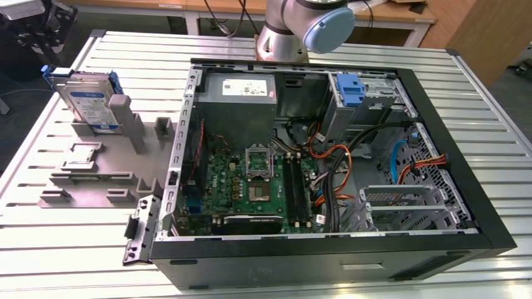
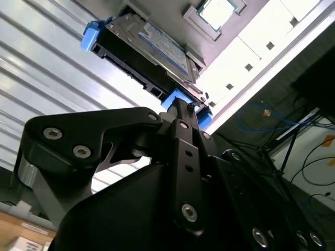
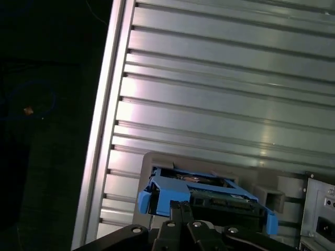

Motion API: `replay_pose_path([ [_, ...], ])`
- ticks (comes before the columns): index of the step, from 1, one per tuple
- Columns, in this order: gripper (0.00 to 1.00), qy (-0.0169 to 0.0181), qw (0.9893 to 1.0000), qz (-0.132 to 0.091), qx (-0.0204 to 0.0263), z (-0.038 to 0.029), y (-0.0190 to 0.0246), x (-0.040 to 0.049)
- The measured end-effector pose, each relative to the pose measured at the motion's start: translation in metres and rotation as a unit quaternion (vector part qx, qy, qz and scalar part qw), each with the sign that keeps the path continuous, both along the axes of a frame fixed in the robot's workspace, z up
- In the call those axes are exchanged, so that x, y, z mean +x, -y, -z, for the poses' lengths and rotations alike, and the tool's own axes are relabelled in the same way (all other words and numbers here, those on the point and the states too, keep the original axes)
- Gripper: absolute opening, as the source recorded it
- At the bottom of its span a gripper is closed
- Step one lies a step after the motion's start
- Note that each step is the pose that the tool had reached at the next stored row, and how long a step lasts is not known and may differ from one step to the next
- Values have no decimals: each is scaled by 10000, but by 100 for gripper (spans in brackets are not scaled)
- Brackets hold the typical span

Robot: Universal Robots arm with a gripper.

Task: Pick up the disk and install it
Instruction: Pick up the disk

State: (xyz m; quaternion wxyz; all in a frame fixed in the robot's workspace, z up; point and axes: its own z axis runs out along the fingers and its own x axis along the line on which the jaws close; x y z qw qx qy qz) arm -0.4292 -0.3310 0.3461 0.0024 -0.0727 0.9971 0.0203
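The disk (image 1: 87,103) is a silver drive with a blue-and-white label and blue rails. It stands on edge in a grey fixture (image 1: 99,180) at the exterior view's left. My black gripper (image 1: 37,31) hangs just above and behind its top edge. In both wrist views the disk (image 2: 152,47) (image 3: 209,196) lies right beyond the gripper's tip (image 2: 180,104) (image 3: 179,206), which points at a blue rail corner. Whether the tip touches the rail is unclear.
An open computer case (image 1: 332,156) lies on the ribbed metal table (image 1: 499,143), with motherboard, cables and a blue caddy (image 1: 351,90) in its drive bay. The arm's base (image 1: 299,28) stands behind the case. The table edge runs close to the fixture.
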Motion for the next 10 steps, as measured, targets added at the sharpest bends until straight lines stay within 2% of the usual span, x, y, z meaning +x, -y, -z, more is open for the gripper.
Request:
replay_pose_path([
  [3,10,0,9996,-271,0,3,0,0],
  [5,10,0,9990,-450,0,4,0,0],
  [10,10,0,9963,-856,0,6,0,0],
])
